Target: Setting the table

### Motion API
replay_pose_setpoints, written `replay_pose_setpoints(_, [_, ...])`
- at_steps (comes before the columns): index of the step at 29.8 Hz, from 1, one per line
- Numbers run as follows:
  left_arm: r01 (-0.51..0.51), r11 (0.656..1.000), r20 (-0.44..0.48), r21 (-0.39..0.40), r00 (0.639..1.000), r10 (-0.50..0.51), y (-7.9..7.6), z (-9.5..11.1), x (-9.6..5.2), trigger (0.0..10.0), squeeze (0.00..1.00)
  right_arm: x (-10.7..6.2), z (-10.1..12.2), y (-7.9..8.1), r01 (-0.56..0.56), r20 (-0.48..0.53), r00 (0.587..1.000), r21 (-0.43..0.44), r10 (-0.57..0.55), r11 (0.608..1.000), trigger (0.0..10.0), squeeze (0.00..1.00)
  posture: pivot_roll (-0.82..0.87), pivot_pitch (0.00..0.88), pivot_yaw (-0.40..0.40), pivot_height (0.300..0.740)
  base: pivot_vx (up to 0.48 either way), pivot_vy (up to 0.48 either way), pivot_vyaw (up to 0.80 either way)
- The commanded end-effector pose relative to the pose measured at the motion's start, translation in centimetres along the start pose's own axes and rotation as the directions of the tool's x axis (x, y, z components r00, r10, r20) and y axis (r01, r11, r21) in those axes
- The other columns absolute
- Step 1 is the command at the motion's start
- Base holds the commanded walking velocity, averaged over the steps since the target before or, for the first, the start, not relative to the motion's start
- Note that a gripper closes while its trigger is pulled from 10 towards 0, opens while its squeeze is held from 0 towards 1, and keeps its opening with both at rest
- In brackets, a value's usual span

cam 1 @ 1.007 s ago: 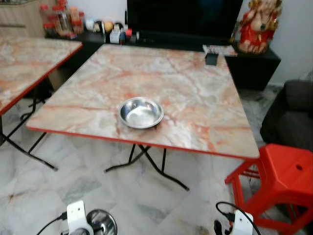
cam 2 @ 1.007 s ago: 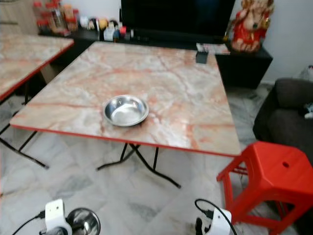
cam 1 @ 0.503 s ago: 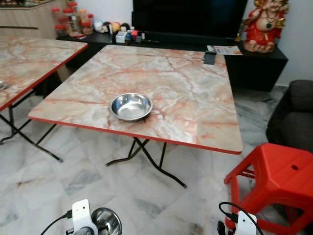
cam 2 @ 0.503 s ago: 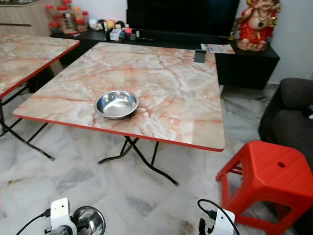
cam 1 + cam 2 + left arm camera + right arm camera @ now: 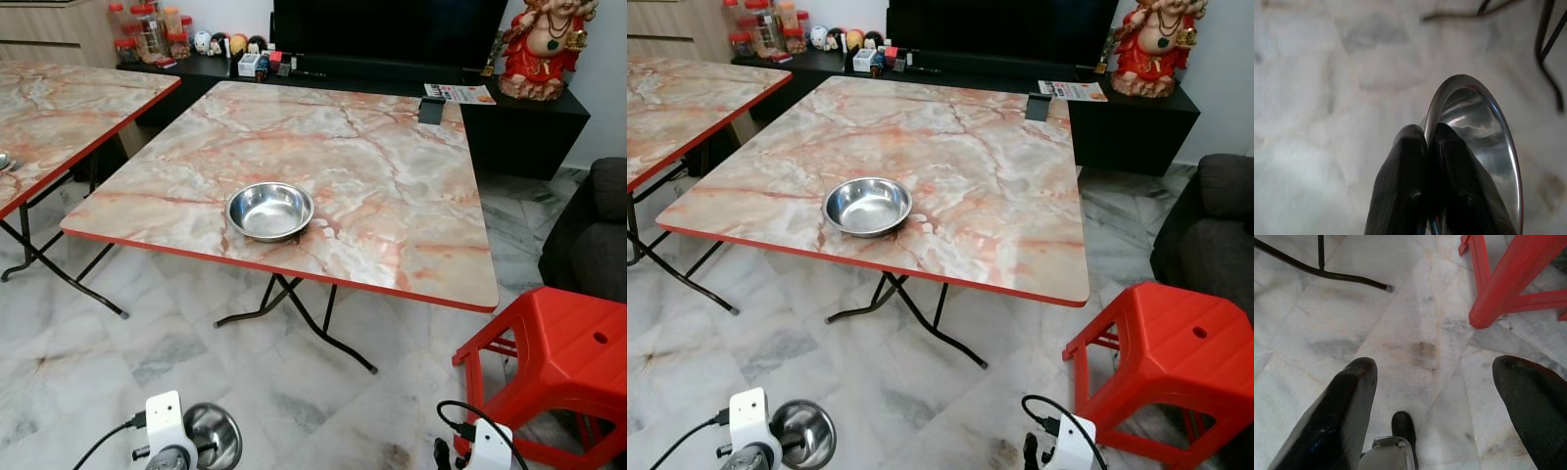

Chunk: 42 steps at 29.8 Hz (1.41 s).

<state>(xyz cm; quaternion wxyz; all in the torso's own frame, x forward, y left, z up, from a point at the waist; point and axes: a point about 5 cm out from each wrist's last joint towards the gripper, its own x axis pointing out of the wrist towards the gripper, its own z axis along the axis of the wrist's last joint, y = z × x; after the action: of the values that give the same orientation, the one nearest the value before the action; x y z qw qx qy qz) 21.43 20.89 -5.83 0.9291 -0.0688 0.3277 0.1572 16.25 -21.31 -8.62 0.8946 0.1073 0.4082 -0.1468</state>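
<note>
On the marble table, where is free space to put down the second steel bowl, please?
The marble table is bare nearly everywhere. One steel bowl sits near the front edge, toward the left; a small dark object stands at the far right corner. Widest free patches: right of the bowl, and the whole middle behind it. The left gripper pinches the second bowl by its rim.

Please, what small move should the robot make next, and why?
Probably step closer to the table and raise the left pincer. It is shut on the rim of a steel bowl, low above the floor, short of the table's near edge. One bowl on the table is already placed; the right pincer hangs open.
</note>
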Motion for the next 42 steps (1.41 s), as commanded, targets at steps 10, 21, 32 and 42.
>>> replay_pose_setpoints(10, [-0.055, 0.993, 0.258, -0.102, 0.963, 0.080, 1.2, 3.5, -0.1, 10.0, 0.00, 0.2, 0.4, 0.3, -0.015, 0.005, 1.000, -0.014, 0.015, 1.000, 10.0, 0.00, -0.01, 0.000, -0.053, 0.740, 0.000, 0.000, 0.00])
replay_pose_setpoints(21, [-0.063, 0.982, 0.536, -0.176, 0.831, 0.149, 2.6, 7.8, -2.6, 10.0, 0.00, 0.1, 0.2, 0.5, -0.023, -0.005, 1.000, -0.025, 0.023, 0.999, 10.0, 0.00, 0.02, 0.000, -0.055, 0.740, 0.000, 0.000, 0.00])
replay_pose_setpoints(32, [0.167, 0.981, 0.751, -0.103, 0.659, -0.034, -1.6, 18.2, -4.8, 10.0, 0.00, 0.2, 0.5, 0.9, -0.031, 0.002, 1.000, -0.030, 0.031, 0.999, 10.0, 0.00, 0.03, 0.000, -0.061, 0.740, 0.000, 0.000, 0.00])
replay_pose_setpoints(42, [0.325, 0.942, 0.728, 0.080, 0.627, -0.278, -4.0, 24.3, -4.9, 10.0, 0.00, 0.3, 0.7, 0.7, -0.015, 0.012, 1.000, -0.009, 0.015, 1.000, 10.0, 0.00, 0.01, 0.000, -0.049, 0.740, 0.000, 0.000, 0.00])
